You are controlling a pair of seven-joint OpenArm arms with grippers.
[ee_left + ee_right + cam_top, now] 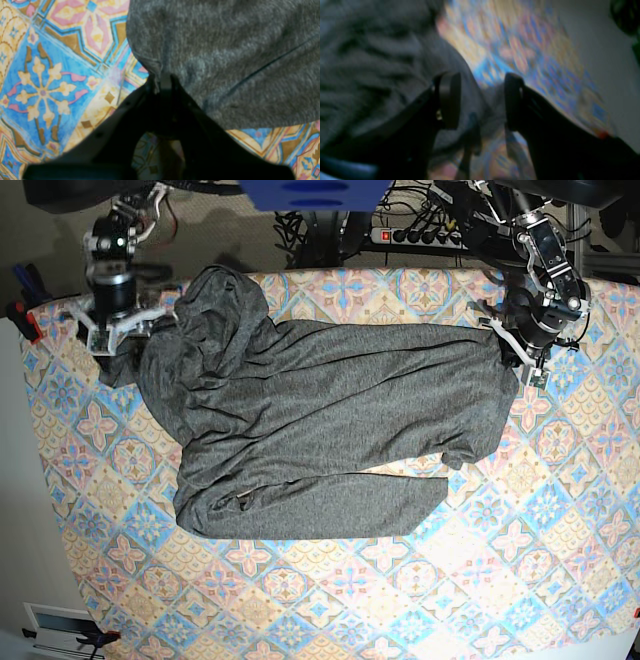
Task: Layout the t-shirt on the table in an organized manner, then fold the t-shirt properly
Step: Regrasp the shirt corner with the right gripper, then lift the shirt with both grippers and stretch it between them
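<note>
The shirt (pixel 320 440) lay across the far half of the table (pixel 480 600), partly doubled over and wrinkled, its long axis running side to side. It looked thin, soft and light, the sort that sags and creases, so I judged hems and corners the best places to take hold. The left gripper (pixel 165 81) was clamped shut on a corner of the cloth. The right gripper (pixel 482 100) stood with its jaws apart over the bunched end, holding nothing.
</note>
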